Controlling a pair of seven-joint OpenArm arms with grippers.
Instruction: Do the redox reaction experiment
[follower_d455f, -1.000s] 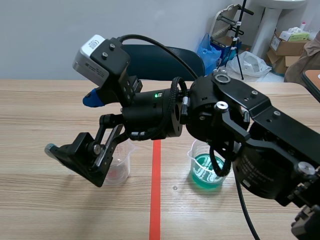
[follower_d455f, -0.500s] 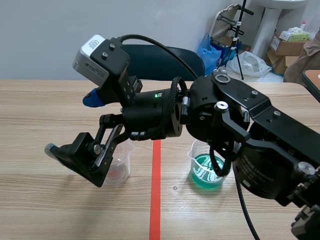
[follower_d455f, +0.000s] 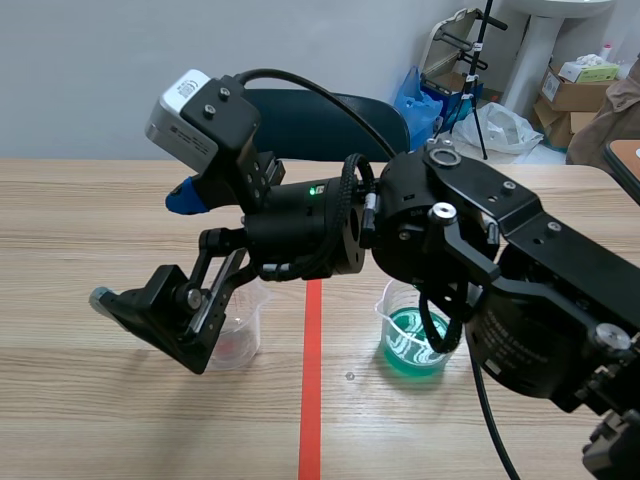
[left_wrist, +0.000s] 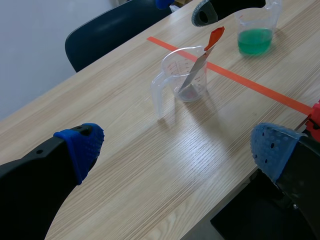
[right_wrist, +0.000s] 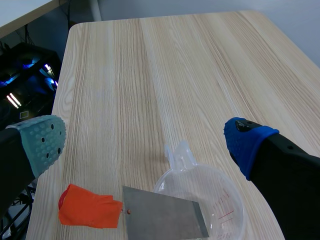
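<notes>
- Left gripper (left_wrist: 178, 150): 2 blue pads (left_wrist: 82, 147) spread wide above the table (left_wrist: 125, 130).
- Ahead, a clear beaker (left_wrist: 172, 82) holds a leaning orange-tipped metal strip (left_wrist: 196, 70).
- Beaker of green liquid (left_wrist: 256, 37) farther off.

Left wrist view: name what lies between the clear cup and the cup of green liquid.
Only bare table crossed by the orange-red tape line; nothing stands between the clear cup and the green cup. The scene view agrees.
</notes>
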